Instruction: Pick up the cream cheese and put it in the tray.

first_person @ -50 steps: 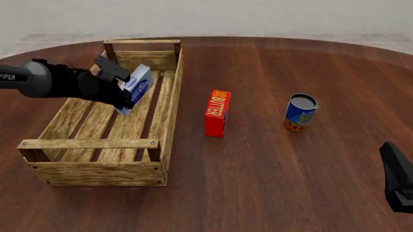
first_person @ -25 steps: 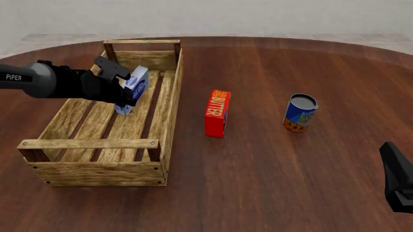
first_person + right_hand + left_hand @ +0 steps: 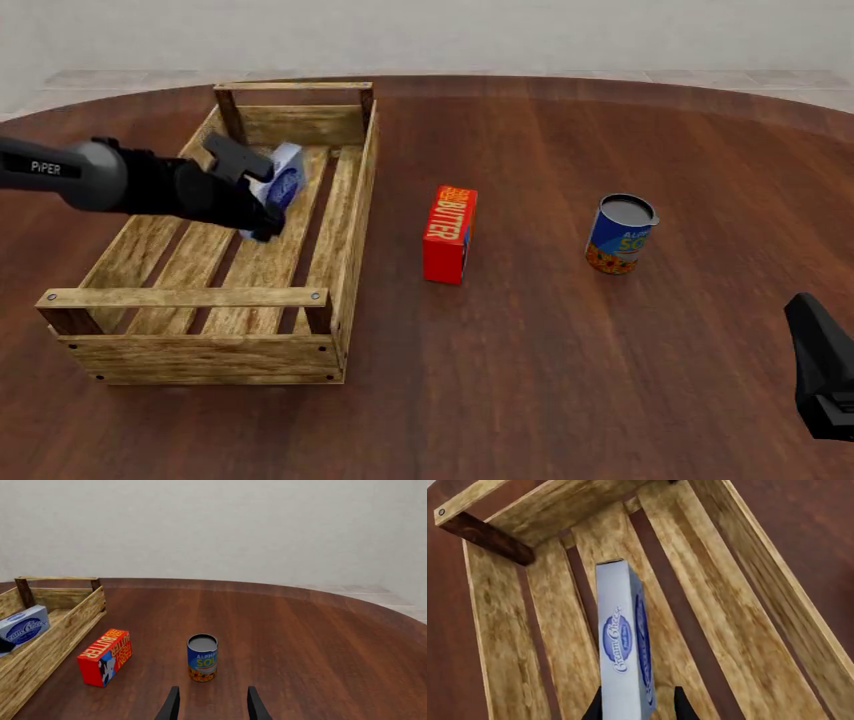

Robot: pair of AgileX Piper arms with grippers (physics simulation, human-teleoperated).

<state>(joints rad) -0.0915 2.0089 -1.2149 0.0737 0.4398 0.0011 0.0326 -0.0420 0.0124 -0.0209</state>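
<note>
The cream cheese [image 3: 284, 168], a flat white-grey box with a blue oval label, stands on edge and tilted inside the tray [image 3: 128, 296], a long wooden slat crate at the table's left. My left gripper [image 3: 262, 196] is shut on the box's lower end. In the left wrist view the cream cheese [image 3: 622, 640] sits between the two dark fingertips [image 3: 594, 709], low over the tray's slats [image 3: 707, 605]. My right gripper [image 3: 210, 706] is open and empty near the table's front right, far from the tray. The right wrist view also shows the cream cheese [image 3: 24, 624] in the tray [image 3: 63, 630].
A red-orange butter box [image 3: 450, 234] stands upright just right of the tray. A blue and yellow soup can [image 3: 621, 234] stands further right. The right arm [image 3: 823, 375] shows only at the lower right corner.
My left gripper has sunk lower into the tray with the cream cheese, bringing the box closer to the slats. The right arm has not moved.
</note>
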